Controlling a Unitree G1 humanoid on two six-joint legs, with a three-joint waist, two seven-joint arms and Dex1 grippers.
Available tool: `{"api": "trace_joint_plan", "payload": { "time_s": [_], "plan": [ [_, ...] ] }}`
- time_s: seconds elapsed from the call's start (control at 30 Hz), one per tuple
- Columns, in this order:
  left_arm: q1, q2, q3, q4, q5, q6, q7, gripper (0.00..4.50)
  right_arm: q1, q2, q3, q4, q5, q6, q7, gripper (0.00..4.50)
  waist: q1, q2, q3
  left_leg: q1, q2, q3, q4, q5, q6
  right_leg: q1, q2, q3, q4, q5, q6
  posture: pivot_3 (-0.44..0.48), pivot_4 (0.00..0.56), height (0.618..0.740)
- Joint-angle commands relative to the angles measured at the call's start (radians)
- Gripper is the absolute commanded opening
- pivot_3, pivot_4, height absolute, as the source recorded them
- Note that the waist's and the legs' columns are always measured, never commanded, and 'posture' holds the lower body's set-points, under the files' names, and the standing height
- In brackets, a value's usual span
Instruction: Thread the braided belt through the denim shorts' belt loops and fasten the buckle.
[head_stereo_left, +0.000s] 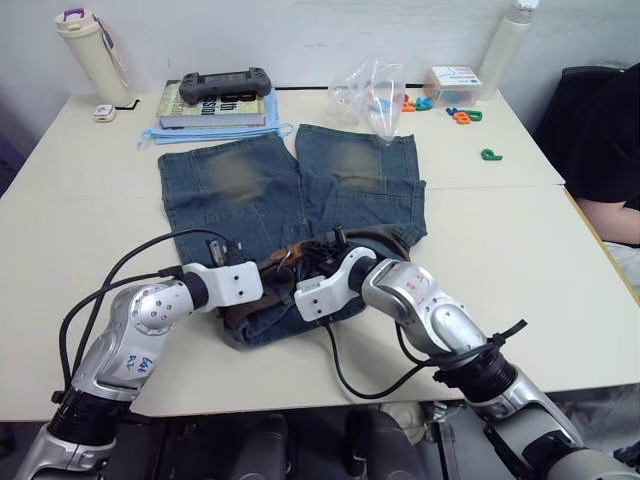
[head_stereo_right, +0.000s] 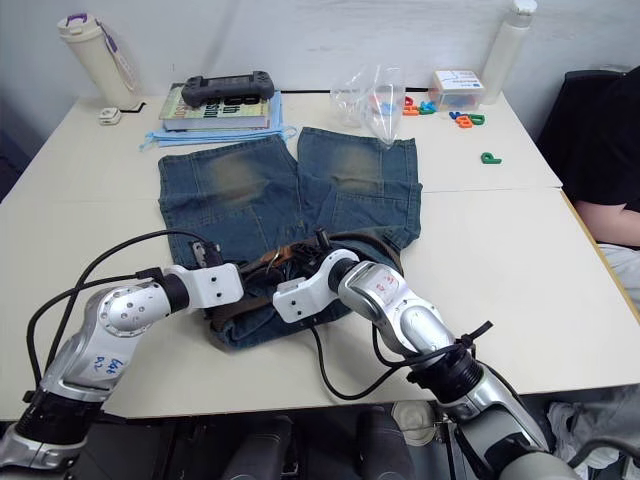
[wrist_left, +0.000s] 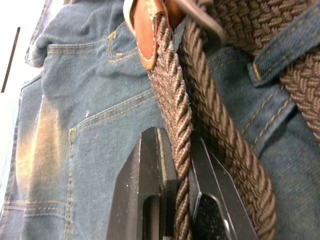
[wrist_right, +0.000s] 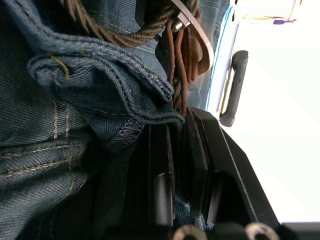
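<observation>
The denim shorts (head_stereo_left: 240, 180) lie flat on the table, legs pointing away and waistband towards me. The braided belt (wrist_left: 170, 90) runs along the waistband and passes under a belt loop (wrist_left: 280, 50). Its buckle (wrist_left: 200, 15) with the tan leather tab (wrist_left: 147, 30) sits at the middle of the waist. My left gripper (wrist_left: 179, 149) is shut on the braided strap just short of the buckle, and it shows at the waistband (head_stereo_left: 275, 264) in the head views. My right gripper (wrist_right: 177, 120) is shut on a fold of denim beside the belt, with the buckle (wrist_right: 195, 30) just beyond its fingers.
A book (head_stereo_left: 215, 108) with a black game controller (head_stereo_left: 225, 84) lies behind the shorts. There is a clear plastic bag (head_stereo_left: 370, 95) by the right leg. A cream bottle (head_stereo_left: 90, 50), a small box (head_stereo_left: 452, 80) and coloured letters (head_stereo_left: 465, 115) line the back. A person (head_stereo_left: 610, 150) sits at the right edge.
</observation>
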Motion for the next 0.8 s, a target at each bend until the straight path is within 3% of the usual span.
{"api": "trace_joint_plan", "payload": {
  "time_s": [0.03, 0.2, 0.33, 0.53, 0.8],
  "plan": [
    [0.012, 0.005, 0.003, -0.038, -0.015, -0.04, 0.0, 0.0, -0.02, 0.025, 0.022, -0.035, 0.026, -0.038, -0.014, 0.09, -0.001, 0.0, 0.0, 0.0, 0.0, 0.0, 0.0, 0.0, 0.0, 0.0, 0.0, 0.0, 0.0, 0.0, 0.0, 0.0, 0.15, 0.667],
    [0.064, 0.063, 0.061, -0.05, -0.036, -0.065, -0.022, 0.0, -0.018, 0.022, 0.013, -0.038, 0.017, -0.04, -0.03, 0.09, -0.008, 0.0, 0.0, 0.0, 0.0, 0.0, 0.0, 0.0, 0.0, -0.001, 0.0, 0.0, 0.001, 0.0, -0.001, 0.0, 0.15, 0.667],
    [0.053, 0.055, 0.06, -0.045, -0.043, -0.056, -0.011, 0.0, -0.018, 0.035, 0.021, -0.032, 0.018, -0.045, -0.036, 0.09, -0.008, 0.0, 0.0, 0.0, 0.0, 0.0, 0.0, 0.0, 0.0, -0.001, 0.0, 0.0, 0.001, -0.001, -0.001, 0.0, 0.15, 0.667],
    [0.013, -0.07, 0.011, -0.069, -0.053, 0.03, 0.012, 0.0, -0.015, 0.04, 0.022, -0.027, 0.03, -0.047, -0.029, 0.09, -0.003, 0.0, 0.0, 0.0, 0.0, 0.0, 0.001, 0.0, 0.0, -0.001, 0.0, 0.0, 0.002, -0.001, -0.001, 0.0, 0.15, 0.667],
    [-0.01, -0.141, -0.038, -0.037, -0.039, 0.038, 0.029, 0.0, -0.001, 0.036, 0.019, -0.037, 0.034, -0.043, -0.017, 0.09, 0.0, 0.0, 0.0, 0.0, 0.0, 0.0, 0.002, 0.0, 0.0, -0.001, 0.0, 0.0, 0.002, -0.001, 0.0, 0.0, 0.15, 0.667]
  ]
}}
